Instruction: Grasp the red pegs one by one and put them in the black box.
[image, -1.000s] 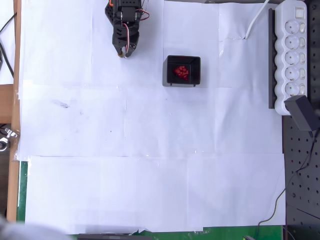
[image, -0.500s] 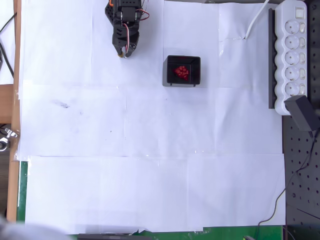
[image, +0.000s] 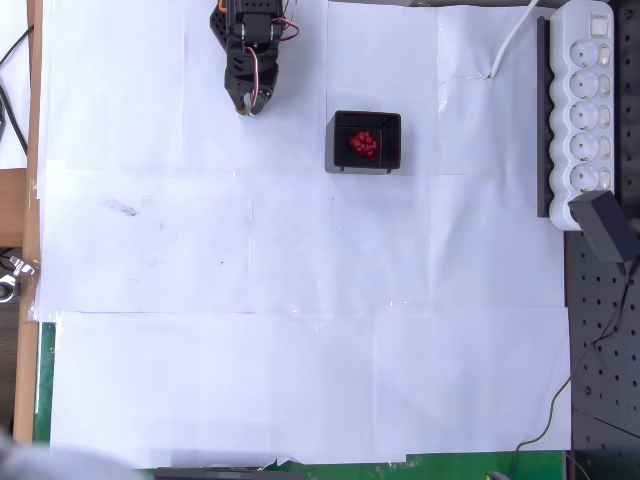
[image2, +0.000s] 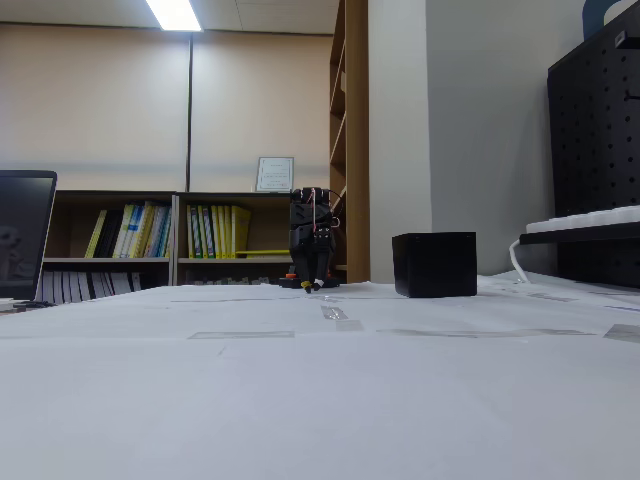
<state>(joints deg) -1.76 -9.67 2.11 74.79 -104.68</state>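
Your table (image: 300, 330) is covered edge to edge with white paper sheets taped together, their seams showing as faint lines in the overhead view, with a small grey smudge (image: 122, 208) toward the left edge and a strip of green mat at the near edge. The black box (image: 366, 142) sits near the far edge, a little right of the middle, and the red pegs (image: 363, 145) lie heaped together inside it; in the fixed view you see the box (image2: 434, 264) only from the side, as a plain dark cube standing on the paper. Your gripper (image: 247, 104) is at the far edge, well left of the box and apart from it, pointing down at the paper with nothing between its fingers; they look drawn together, though from above you cannot be sure, and the fixed view shows the gripper (image2: 309, 286) too small to settle it. Along the right edge a white power strip (image: 587, 105) lies beside a black perforated board (image: 600, 330), with a black adapter (image: 606, 226) plugged in at its near end. Behind the table, the fixed view shows you a beige wall, a low bookshelf (image2: 150, 240) filled with books, a framed sheet (image2: 274, 174) standing on top of it, a tall wooden shelf unit (image2: 352, 140) and a ceiling light (image2: 176, 14).
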